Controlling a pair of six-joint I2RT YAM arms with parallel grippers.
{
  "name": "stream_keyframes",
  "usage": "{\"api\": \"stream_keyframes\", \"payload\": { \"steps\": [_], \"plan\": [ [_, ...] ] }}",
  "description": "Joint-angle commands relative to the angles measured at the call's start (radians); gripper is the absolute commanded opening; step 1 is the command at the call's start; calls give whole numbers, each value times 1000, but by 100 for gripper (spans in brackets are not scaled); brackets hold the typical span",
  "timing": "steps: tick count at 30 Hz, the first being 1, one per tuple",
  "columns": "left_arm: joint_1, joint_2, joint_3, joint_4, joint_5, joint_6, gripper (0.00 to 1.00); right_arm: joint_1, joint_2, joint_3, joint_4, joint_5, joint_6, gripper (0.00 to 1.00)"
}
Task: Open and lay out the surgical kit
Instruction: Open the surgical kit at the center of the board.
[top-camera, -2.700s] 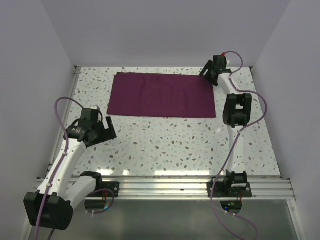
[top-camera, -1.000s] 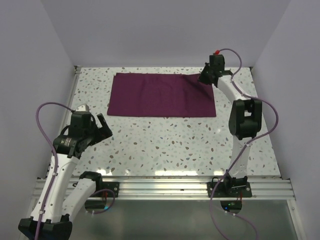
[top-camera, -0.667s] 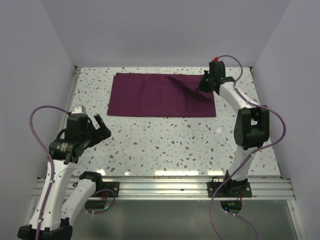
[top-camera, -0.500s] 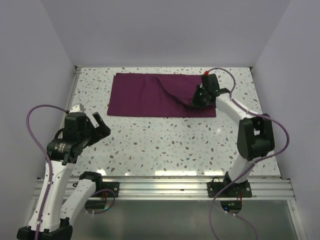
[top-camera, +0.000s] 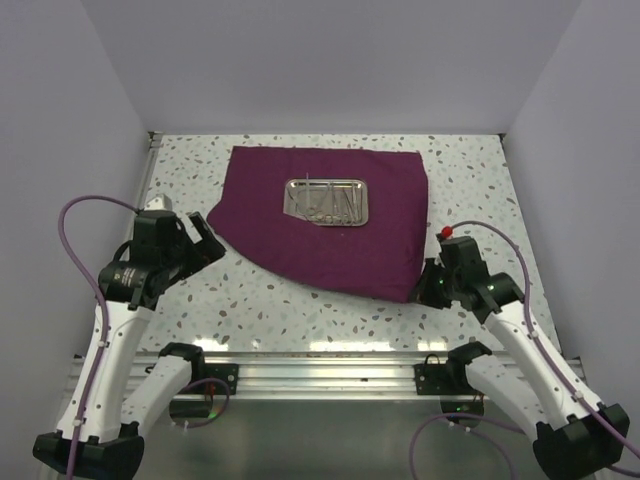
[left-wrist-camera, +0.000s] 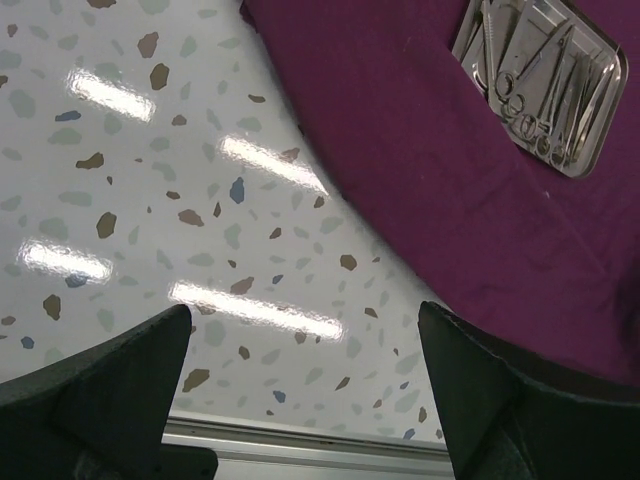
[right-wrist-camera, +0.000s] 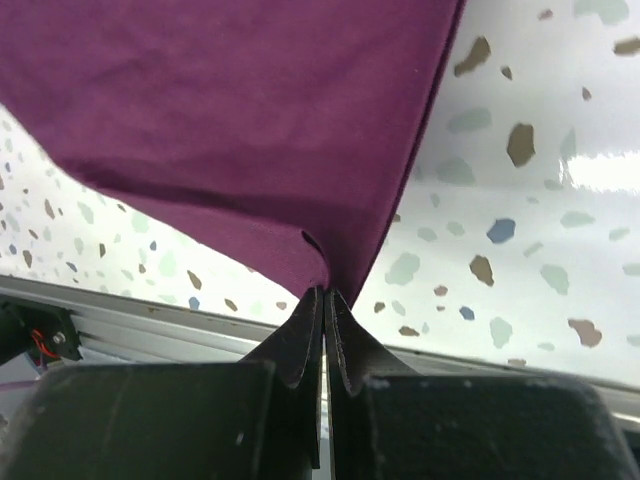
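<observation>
1. Cloth (top-camera: 335, 215): its near right corner is pinched between the closed jaws of the right gripper (top-camera: 428, 287), low over the near right part of the speckled desk (top-camera: 300, 300). The right wrist view shows the fingers (right-wrist-camera: 310, 335) pressed together on the cloth (right-wrist-camera: 230, 120) corner, the fabric rising away from them.
2. The left gripper (top-camera: 200, 238) hangs over the desk just beside the cloth's near left edge, its jaws spread wide and holding nothing; in its wrist view the two fingers (left-wrist-camera: 110, 375) frame bare desk (left-wrist-camera: 150, 200) and the purple edge (left-wrist-camera: 430, 190).
3. Further back, the cloth lies opened out across the middle and far part of the desk, its near edge slanting.
4. On it, toward the far side, sits the steel tray (top-camera: 327, 201), with thin silver instruments (left-wrist-camera: 540, 85) lying side by side inside the tray (left-wrist-camera: 478, 30).
</observation>
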Motion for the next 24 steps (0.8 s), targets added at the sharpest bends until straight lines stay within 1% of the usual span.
{"api": "stream_keyframes", "payload": {
  "steps": [1,3,4,6,8,9,10,12,13,14,15,16,17,19,20,24],
  "plan": [
    [-4,-8,47,55,17,-37,100,3,4,-1,-195,48,41,0],
    [-4,-16,48,52,23,-41,100,3,3,19,-255,112,51,0],
    [-4,-19,47,52,25,-44,100,3,-23,28,-313,129,59,0],
    [-4,-30,45,44,17,-48,100,5,-63,54,-351,135,80,0],
    [-4,-33,45,24,0,-58,100,3,-112,85,-433,169,110,0],
    [-4,-33,45,13,-9,-66,100,5,-117,134,-460,183,117,0],
    [-4,-33,42,4,-18,-84,100,3,-120,160,-527,242,128,0],
    [-4,-37,28,-30,-53,-112,100,5,-111,206,-555,257,128,0],
    [-4,-39,17,-42,-78,-148,100,5,-100,214,-569,251,121,12],
    [-4,-48,-7,-62,-89,-165,100,5,-91,228,-573,217,111,48],
    [-4,-53,-25,-62,-92,-179,100,5,-68,235,-579,190,87,74],
    [-4,-59,-48,-54,-80,-189,100,5,-60,245,-602,162,73,87],
    [-4,-60,-97,-31,-66,-192,100,3,-53,272,-618,131,61,97],
    [-7,-54,-148,21,-26,-193,100,5,-60,304,-627,129,47,98],
    [-14,-48,-197,35,-20,-198,100,3,-65,345,-622,140,45,99],
    [-70,16,-291,107,-55,-256,100,3,-47,404,-546,119,30,98]
  ]
}}
